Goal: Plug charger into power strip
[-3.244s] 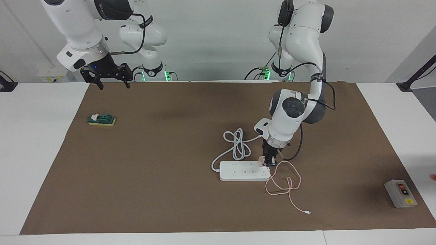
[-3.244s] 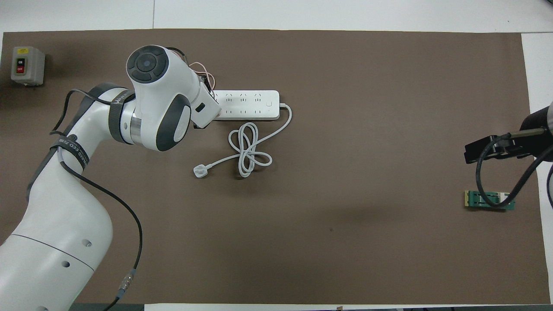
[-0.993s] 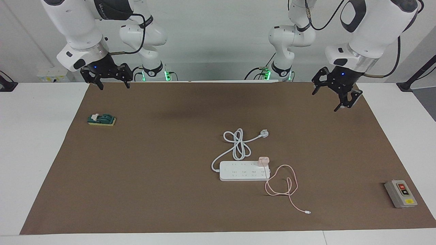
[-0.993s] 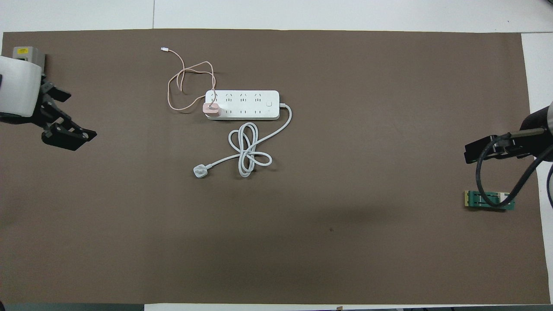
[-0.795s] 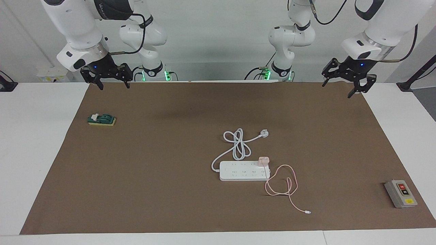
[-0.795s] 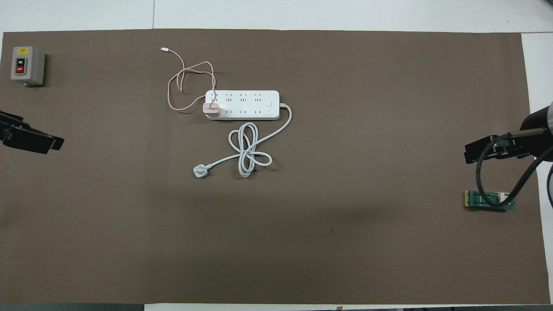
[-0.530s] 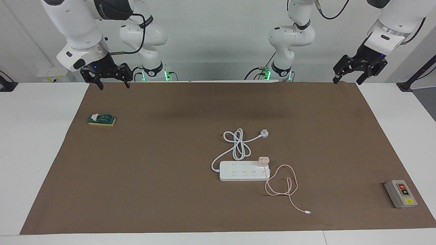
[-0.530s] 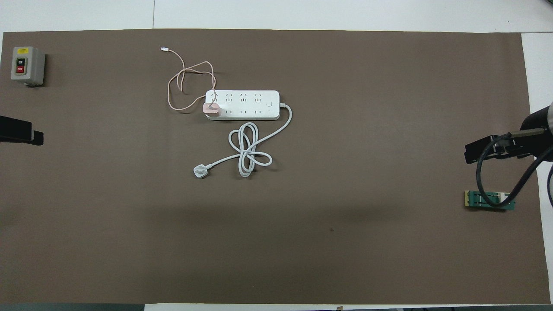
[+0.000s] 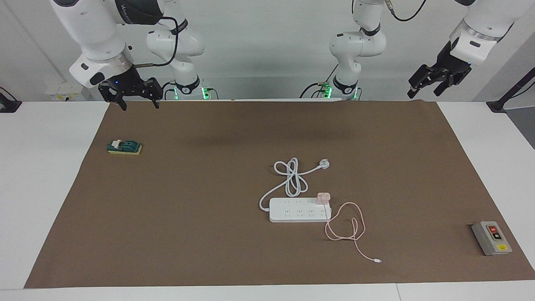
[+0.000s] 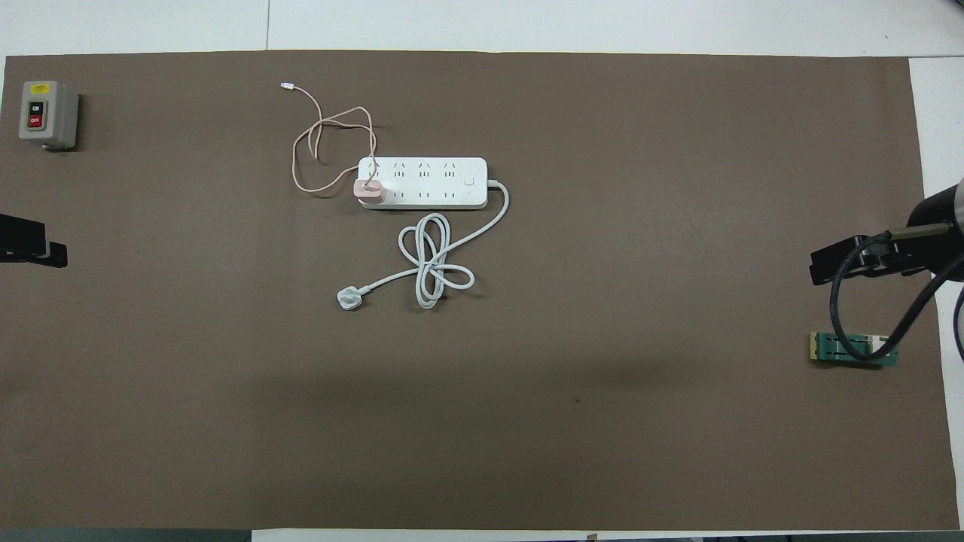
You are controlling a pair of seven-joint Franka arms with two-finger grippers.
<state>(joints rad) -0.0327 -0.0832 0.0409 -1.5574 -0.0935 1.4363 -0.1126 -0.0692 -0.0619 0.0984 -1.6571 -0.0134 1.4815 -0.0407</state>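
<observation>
1. Evidently the plugging step was finished: the charger (image 9: 323, 198) sat upright in an end socket of the power strip (image 9: 299, 210), at the strip's end toward the left arm, its pink cable (image 9: 345, 228) looped loose on the brown mat (image 9: 209, 234).
2. The left tool (image 9: 430, 85) hung high over the middle of the mat's side edge at the left arm's end of the worktop, well apart from the charger, fingers spread wide and holding nothing.
3. The right tool (image 9: 130, 95) waited over the middle of the mat's other side edge, likewise wide open and empty, near a small green block (image 9: 124, 147).
4. By my reading, nothing more was called for except perhaps checking that the charger sat fully home; neither tool needed to go back to it.
</observation>
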